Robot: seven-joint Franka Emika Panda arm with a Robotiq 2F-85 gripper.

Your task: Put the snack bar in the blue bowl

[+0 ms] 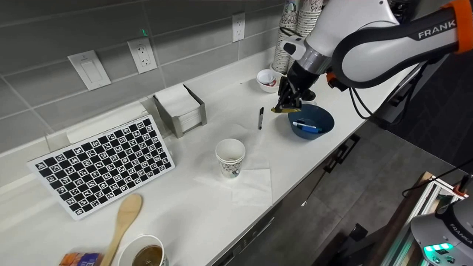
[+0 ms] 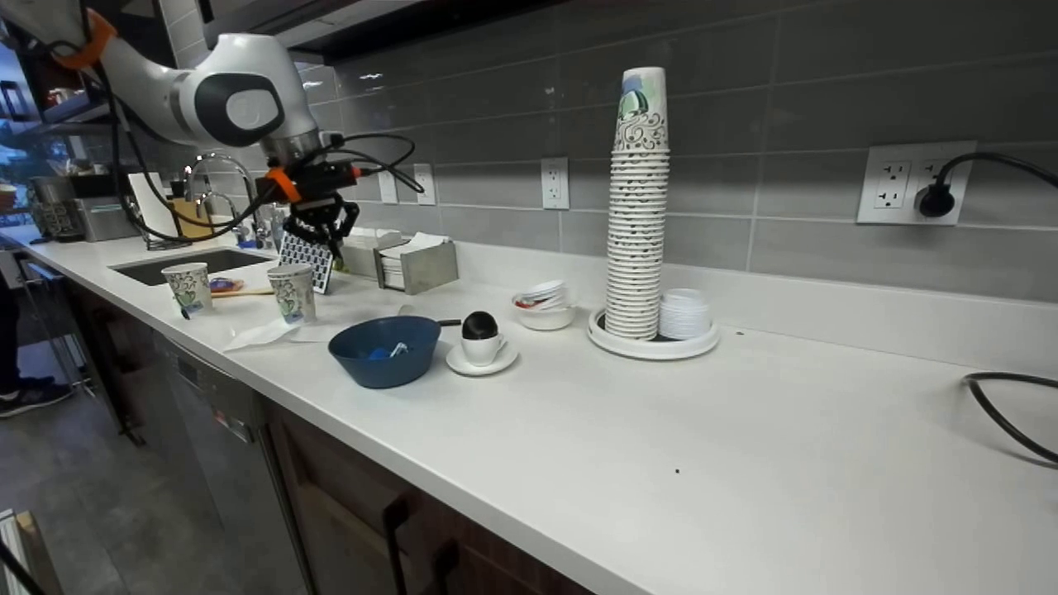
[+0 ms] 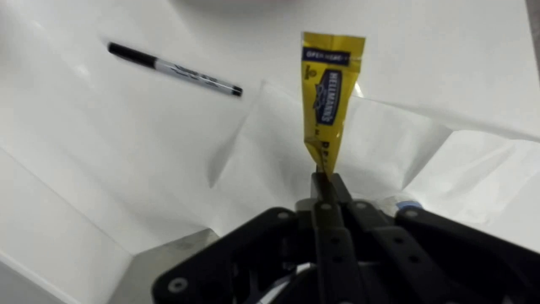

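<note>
Where the jaws met at the lower middle of the wrist view, they were clamped on one end of the condiment packet [image 3: 331, 93], whose yellow wrapper, printed HELLMANN'S, stuck out towards the top of the frame. In an exterior view it hung in the air above and to the left of the blue bowl [image 2: 384, 372], well apart from it; right of centre in an exterior view, the condiment packet [image 1: 290, 110] overlapped the bowl's left rim, though only by line of sight. A blue-and-white object [image 1: 307, 127] lay inside the bowl.

A black-capped marker [image 3: 175, 69] lay on the white desk [image 2: 744, 430], in the upper left of the wrist view. Nested paper cups [image 1: 231, 162] stood near the centre of an exterior view. A white cup [image 2: 479, 351] holding a black object [image 2: 479, 325] stood on a saucer [image 2: 459, 364] just right of the blue bowl.
</note>
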